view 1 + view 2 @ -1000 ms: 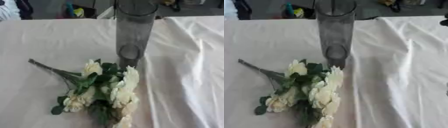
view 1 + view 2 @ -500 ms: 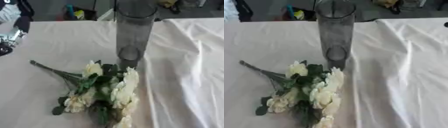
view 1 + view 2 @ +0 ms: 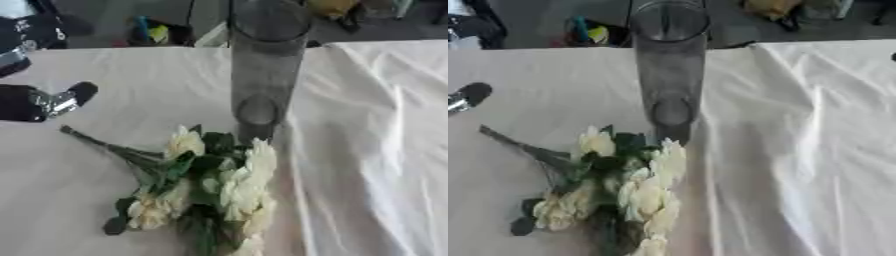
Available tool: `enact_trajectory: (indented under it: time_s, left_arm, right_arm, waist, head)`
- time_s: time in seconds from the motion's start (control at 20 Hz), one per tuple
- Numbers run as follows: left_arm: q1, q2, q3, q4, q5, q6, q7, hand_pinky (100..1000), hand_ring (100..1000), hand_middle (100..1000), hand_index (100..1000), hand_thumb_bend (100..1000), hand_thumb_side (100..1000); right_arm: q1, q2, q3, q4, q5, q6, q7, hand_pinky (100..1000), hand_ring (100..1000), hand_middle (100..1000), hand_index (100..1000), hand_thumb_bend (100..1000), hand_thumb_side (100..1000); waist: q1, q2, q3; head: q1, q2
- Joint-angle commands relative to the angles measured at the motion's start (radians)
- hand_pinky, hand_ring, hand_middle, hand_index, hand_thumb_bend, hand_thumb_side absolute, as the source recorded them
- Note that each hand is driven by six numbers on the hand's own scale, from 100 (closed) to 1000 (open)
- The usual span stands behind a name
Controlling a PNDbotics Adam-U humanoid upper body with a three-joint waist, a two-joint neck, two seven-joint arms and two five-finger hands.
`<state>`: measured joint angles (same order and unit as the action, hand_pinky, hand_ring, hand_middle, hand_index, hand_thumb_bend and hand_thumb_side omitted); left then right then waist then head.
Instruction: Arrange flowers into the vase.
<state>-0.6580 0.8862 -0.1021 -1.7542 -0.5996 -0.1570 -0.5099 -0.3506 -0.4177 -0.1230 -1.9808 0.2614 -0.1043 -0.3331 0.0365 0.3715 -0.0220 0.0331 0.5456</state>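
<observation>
Our left hand (image 3: 39,102) hovered near the surface's (image 3: 367,150) left edge, fingers relaxed, holding nothing. The flowers (image 3: 206,185) lay near the front edge, touching the vase (image 3: 262,70). We judged gripping the stems (image 3: 105,145) best.

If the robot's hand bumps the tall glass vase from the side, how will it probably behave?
The glass vase is tall and narrow on a small base, so it would probably tip rather than slide. It stands on a wrinkled white tablecloth, which may make it less steady. It looks empty, so likely lighter, and glass could break.
</observation>
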Motion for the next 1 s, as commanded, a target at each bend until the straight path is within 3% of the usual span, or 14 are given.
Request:
enact_trajectory:
  time_s: [0.05,0.15,0.6,1.0]
  left_arm:
    - [-0.033,0.043,-0.023,0.043,-0.051,-0.044,-0.026,917,941,929,1000,515,843]
    - [-0.043,0.041,-0.037,0.067,-0.072,-0.067,-0.037,918,941,934,1000,565,827]
    - [-0.059,0.022,-0.087,0.169,-0.051,-0.12,-0.136,913,940,963,1000,608,714]
    - [-0.062,0.007,-0.128,0.228,-0.114,-0.168,-0.181,916,928,947,1000,740,722]
  right_arm:
    - [-0.005,-0.027,-0.002,-0.019,-0.006,-0.001,0.006,652,569,570,767,100,1000]
    - [-0.005,-0.027,0.0,-0.019,-0.006,-0.001,0.007,652,569,570,767,100,1000]
    - [-0.009,-0.025,0.004,-0.019,-0.008,0.0,0.013,653,567,568,766,100,1000]
    - [-0.015,-0.023,0.01,-0.019,-0.011,-0.001,0.02,653,566,567,766,100,1000]
  waist:
    - [0.017,-0.036,-0.003]
    - [0.019,-0.035,-0.005]
    - [0.023,-0.027,-0.014]
    - [0.021,-0.018,-0.022]
  head:
    - [0.004,-0.017]
    - [0.005,-0.019]
    - [0.01,-0.024]
    - [0.015,-0.028]
